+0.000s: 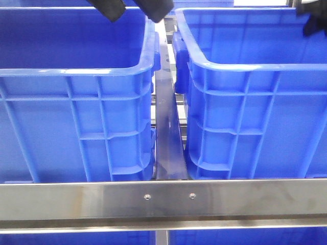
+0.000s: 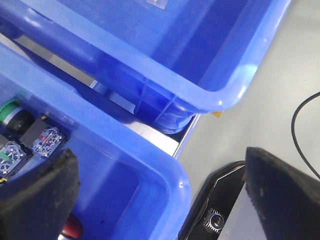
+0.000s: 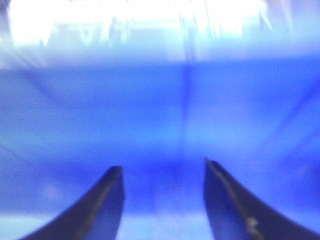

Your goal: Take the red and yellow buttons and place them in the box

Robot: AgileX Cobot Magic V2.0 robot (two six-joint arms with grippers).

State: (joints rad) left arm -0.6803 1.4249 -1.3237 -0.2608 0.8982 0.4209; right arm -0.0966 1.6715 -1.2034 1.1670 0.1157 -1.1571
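My left gripper (image 1: pixel 135 14) is open and empty, its two black fingers high over the right rim of the left blue bin (image 1: pixel 76 71). In the left wrist view it (image 2: pixel 159 165) straddles that bin's corner (image 2: pixel 175 175). Inside the bin a red button (image 2: pixel 71 228) peeks out beside one finger, and a green button (image 2: pixel 7 107) lies further along with black contact blocks (image 2: pixel 47 140). No yellow button shows. My right gripper (image 3: pixel 162 167) is open and empty inside a blue bin, in a blurred view. A dark part of the right arm (image 1: pixel 312 21) shows over the right blue bin (image 1: pixel 255 66).
A steel rail (image 1: pixel 163 199) crosses the front below both bins, and a metal strip (image 1: pixel 166 127) runs between them. In the left wrist view, grey floor (image 2: pixel 280 75), a black cable (image 2: pixel 300 115) and a black device (image 2: pixel 215 215) lie beyond the bin corner.
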